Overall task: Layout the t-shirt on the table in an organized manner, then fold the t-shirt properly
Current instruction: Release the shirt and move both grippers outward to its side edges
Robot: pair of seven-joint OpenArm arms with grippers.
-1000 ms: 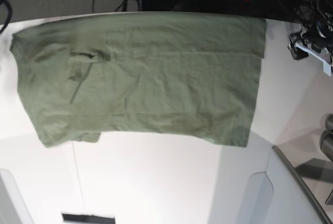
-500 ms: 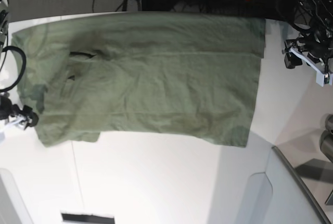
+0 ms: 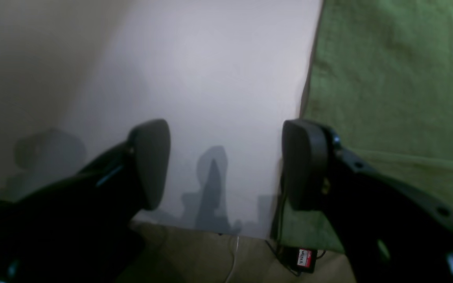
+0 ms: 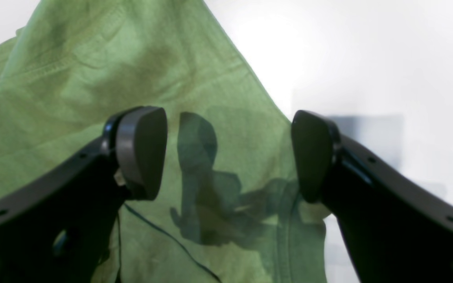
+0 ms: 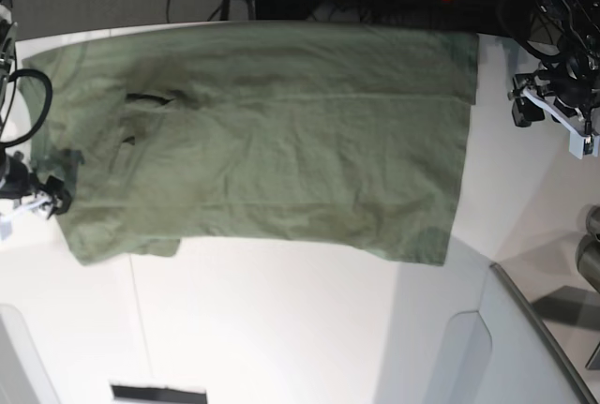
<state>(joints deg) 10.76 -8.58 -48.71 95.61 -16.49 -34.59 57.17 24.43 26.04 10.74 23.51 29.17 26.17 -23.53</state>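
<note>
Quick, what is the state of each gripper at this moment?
Left gripper: open, holding nothing, over the table beside the t-shirt.
Right gripper: open, holding nothing, above the t-shirt.

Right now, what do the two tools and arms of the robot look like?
Both tools, left and right, look alike: two black fingers that end in rounded oval pads of dark grey, with small holes along the black plastic. In the base view the left arm shows white brackets and black cables; the right arm is black with a looped black cable and a white part.
</note>
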